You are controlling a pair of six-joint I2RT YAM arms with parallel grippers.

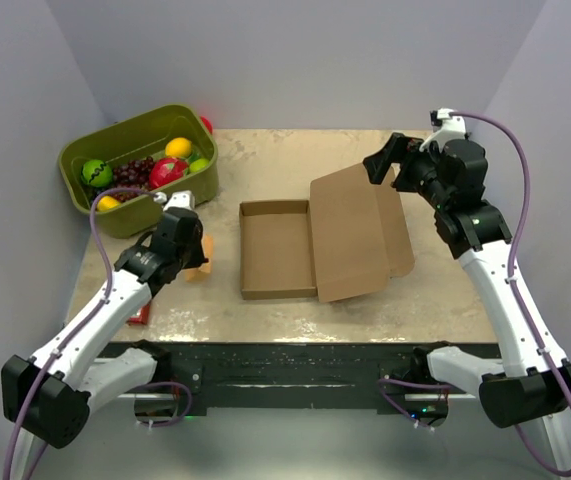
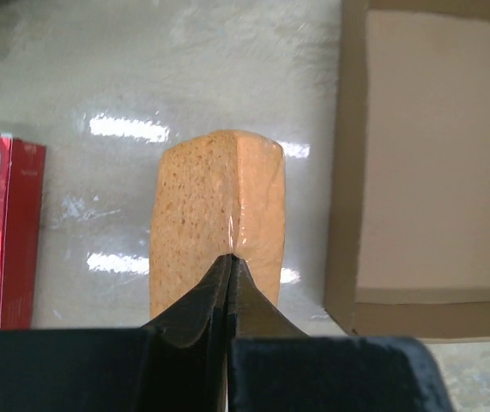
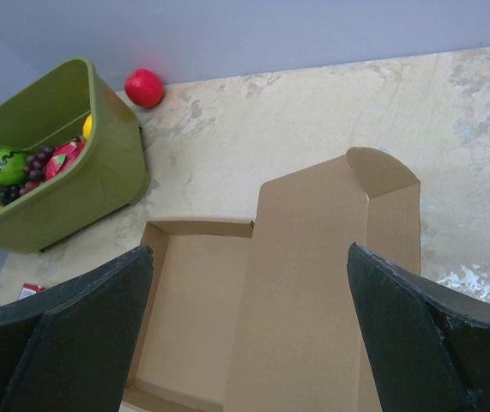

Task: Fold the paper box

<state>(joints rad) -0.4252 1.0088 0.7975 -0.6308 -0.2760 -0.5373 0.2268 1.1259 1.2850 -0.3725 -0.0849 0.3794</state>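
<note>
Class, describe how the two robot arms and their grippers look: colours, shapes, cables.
The left arm and right arm have white links with black joints and black bases. A lilac cable loops along each. The left gripper and right gripper are black, with flat, tapering jaws.

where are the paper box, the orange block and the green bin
paper box [image 1: 277, 250]: top external view, on the floor of its open tray
orange block [image 2: 202, 206]: left wrist view, on its porous left face
green bin [image 3: 81, 197]: right wrist view, on its outer near wall
</note>
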